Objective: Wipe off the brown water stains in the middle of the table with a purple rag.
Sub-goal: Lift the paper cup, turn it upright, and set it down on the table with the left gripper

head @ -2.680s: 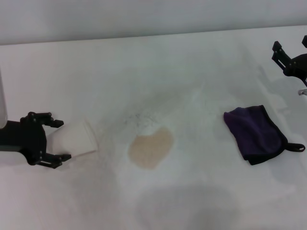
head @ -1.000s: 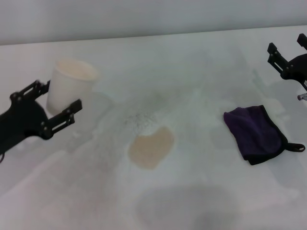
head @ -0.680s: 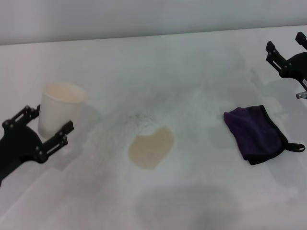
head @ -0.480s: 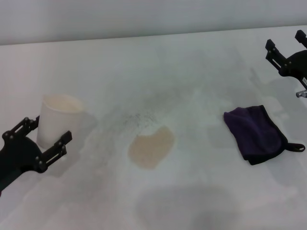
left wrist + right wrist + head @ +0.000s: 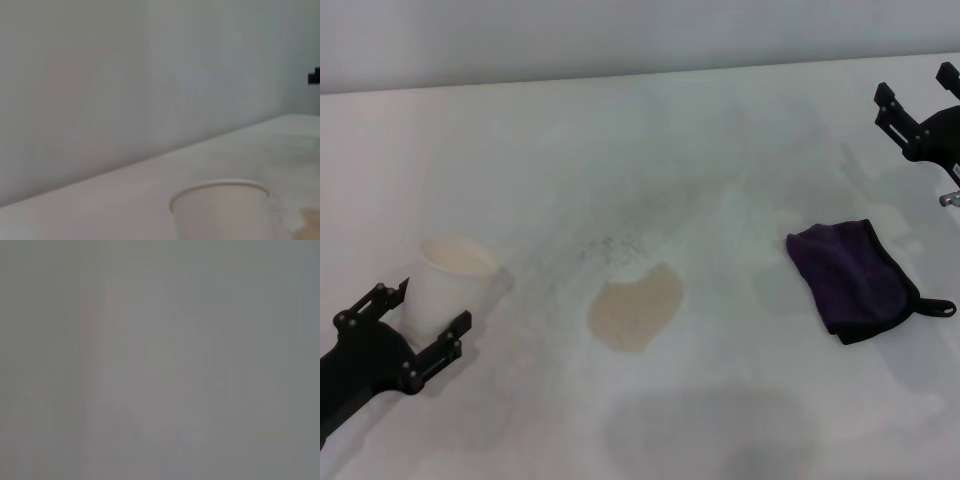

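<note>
Nearest the robot, at the left edge of the head view, the left claw [image 5: 405, 330] sat low with its two black fingers closed on the white paper cup [image 5: 446, 285], holding it upright. The left wrist view showed that cup's rim [image 5: 219, 189] close in front, with a sliver of tan liquid past it. A little farther out, in the middle of the broad white matte surface [image 5: 720, 120], lay the flat tan-brown, roughly heart-shaped water stain [image 5: 635, 307], unwiped, with a scatter of dark speckles just behind it. To its right and well apart lay the small dark purple cloth rag [image 5: 855, 278] with black edging, flat and roughly folded, its black loop pointing toward the right edge. Farthest away, the right claw [image 5: 920, 110] hung above the surface beyond the rag, touching nothing, its fingers parted. The step in hand appeared to be moving the cup. Doing it well would likely mean lowering the right claw straight onto the rag's thick middle, pinching enough folds that it would not slip out, and keeping the left claw steady on the cup so nothing more spilled.
</note>
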Tool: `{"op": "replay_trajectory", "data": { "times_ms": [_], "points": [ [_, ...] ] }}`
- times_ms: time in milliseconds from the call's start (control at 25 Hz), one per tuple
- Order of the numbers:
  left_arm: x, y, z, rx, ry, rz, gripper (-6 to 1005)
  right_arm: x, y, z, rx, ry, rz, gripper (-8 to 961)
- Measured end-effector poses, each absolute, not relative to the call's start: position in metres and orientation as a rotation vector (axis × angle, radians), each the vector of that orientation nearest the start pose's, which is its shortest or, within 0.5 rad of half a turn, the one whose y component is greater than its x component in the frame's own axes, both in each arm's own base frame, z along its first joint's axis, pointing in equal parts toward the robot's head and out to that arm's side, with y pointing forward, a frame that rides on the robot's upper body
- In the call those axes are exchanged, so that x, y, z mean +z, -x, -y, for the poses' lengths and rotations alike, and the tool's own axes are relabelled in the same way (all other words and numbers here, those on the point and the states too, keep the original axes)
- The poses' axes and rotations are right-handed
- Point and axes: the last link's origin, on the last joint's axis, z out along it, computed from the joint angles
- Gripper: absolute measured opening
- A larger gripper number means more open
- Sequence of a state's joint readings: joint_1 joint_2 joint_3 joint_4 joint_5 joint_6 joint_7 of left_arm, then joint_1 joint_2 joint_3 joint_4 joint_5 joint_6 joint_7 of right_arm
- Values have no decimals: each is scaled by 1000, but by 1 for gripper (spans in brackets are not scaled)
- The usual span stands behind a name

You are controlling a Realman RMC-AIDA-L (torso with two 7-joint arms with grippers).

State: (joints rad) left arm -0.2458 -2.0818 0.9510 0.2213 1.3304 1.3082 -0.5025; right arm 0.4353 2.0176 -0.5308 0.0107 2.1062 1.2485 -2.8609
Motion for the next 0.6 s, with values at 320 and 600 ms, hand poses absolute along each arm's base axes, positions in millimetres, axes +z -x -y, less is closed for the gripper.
{"op": "replay_trajectory", "data": {
  "times_ms": [320,600],
  "points": [
    [-54,355,-233,-605,2273,464,729,18,-361,-318,631,1679,-497,841],
    [-57,359,-222,-589,2282,470,730,21,-361,-320,623,1676,-487,841]
  ]
}}
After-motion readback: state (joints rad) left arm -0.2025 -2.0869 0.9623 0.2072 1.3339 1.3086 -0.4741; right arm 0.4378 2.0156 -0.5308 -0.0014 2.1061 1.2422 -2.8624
